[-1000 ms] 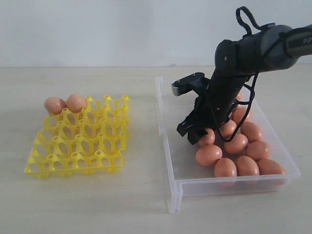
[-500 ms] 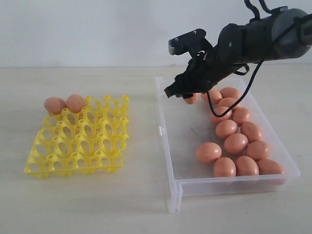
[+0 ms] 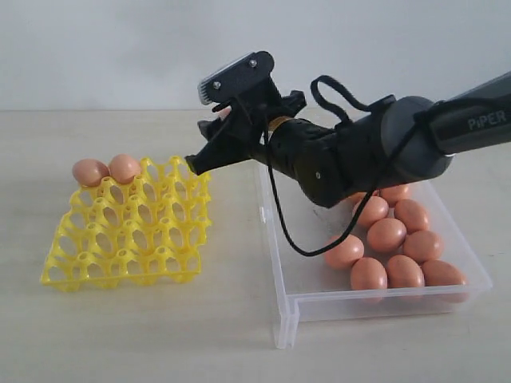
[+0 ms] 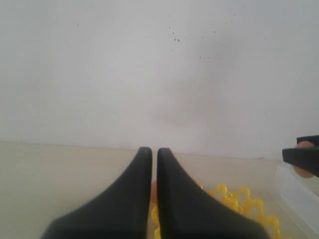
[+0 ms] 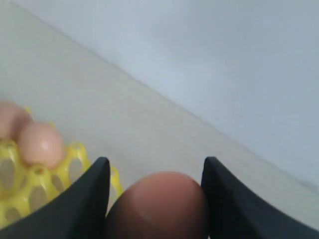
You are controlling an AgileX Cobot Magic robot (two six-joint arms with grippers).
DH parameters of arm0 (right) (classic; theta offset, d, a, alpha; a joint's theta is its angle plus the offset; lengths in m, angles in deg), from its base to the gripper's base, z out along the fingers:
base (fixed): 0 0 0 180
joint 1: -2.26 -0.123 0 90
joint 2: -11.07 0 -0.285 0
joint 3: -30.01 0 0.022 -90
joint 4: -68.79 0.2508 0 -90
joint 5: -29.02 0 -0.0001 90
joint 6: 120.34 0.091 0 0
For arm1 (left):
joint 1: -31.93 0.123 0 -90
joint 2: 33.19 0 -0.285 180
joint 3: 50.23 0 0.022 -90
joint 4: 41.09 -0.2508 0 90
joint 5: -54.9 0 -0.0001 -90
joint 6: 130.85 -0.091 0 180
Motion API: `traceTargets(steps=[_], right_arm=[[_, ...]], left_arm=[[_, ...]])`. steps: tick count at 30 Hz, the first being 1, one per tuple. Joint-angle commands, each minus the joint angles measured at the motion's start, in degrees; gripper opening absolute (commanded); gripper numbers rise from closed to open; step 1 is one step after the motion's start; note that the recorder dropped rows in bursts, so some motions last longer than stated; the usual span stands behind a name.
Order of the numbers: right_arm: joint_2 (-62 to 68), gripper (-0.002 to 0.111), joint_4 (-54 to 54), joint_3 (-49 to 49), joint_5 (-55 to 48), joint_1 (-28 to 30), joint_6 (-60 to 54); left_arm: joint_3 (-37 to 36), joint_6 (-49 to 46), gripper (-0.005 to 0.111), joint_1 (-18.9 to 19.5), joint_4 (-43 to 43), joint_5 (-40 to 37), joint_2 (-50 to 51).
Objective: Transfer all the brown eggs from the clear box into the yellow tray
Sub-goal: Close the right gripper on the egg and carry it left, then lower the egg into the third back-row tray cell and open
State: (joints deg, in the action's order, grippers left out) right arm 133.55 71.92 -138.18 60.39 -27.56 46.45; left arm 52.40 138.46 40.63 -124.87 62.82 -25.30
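Observation:
My right gripper [image 3: 209, 142] hangs above the table between the clear box [image 3: 275, 263] and the yellow tray [image 3: 120, 263], near the tray's far right corner. It is shut on a brown egg [image 5: 157, 204], which fills the gap between its black fingers [image 5: 94, 199]. Two brown eggs [image 3: 90, 171] sit in the tray's far left cups. Several more [image 3: 387, 234] lie along the right side of the clear box. My left gripper [image 4: 154, 150] is shut and empty, with the tray [image 4: 239, 199] just beyond it; it is outside the exterior view.
The right arm [image 3: 375, 155] stretches across the clear box's far half, its cable loop [image 3: 279, 223] hanging over the box's left wall. A pale wall [image 3: 120, 48] stands behind the beige table [image 3: 160, 335].
The right gripper lifted an egg out of the clear box and carried it up and to the left, to just beside the yellow tray. The left gripper's state has not changed.

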Motion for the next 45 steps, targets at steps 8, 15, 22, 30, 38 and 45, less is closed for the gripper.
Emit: traceTargets(steps=[8, 15, 22, 30, 38, 45], right_arm=[[4.91, 0.000, -18.59, 0.26, 32.32, -0.46, 17.82], [12.89, 0.000, -27.19, -7.13, 32.12, -0.36, 19.19], [20.09, 0.000, -22.35, -15.68, 32.12, -0.36, 20.00], [25.46, 0.000, -21.82, -23.77, 22.36, -0.49, 12.52], [28.47, 0.000, -17.16, -28.64, 19.67, -0.49, 11.15], [30.81, 0.000, -17.52, -30.22, 20.19, -0.49, 12.63]], left_arm=[[0.16, -0.36, 0.004, -0.29, -0.15, -0.22, -0.10], [0.16, -0.36, 0.004, -0.29, -0.15, -0.22, -0.10], [0.16, -0.36, 0.004, -0.29, -0.15, -0.22, -0.10], [0.16, -0.36, 0.004, -0.29, -0.15, -0.22, -0.10], [0.16, -0.48, 0.004, -0.29, -0.15, -0.22, -0.10], [0.16, -0.66, 0.004, -0.29, -0.15, -0.22, -0.10]])
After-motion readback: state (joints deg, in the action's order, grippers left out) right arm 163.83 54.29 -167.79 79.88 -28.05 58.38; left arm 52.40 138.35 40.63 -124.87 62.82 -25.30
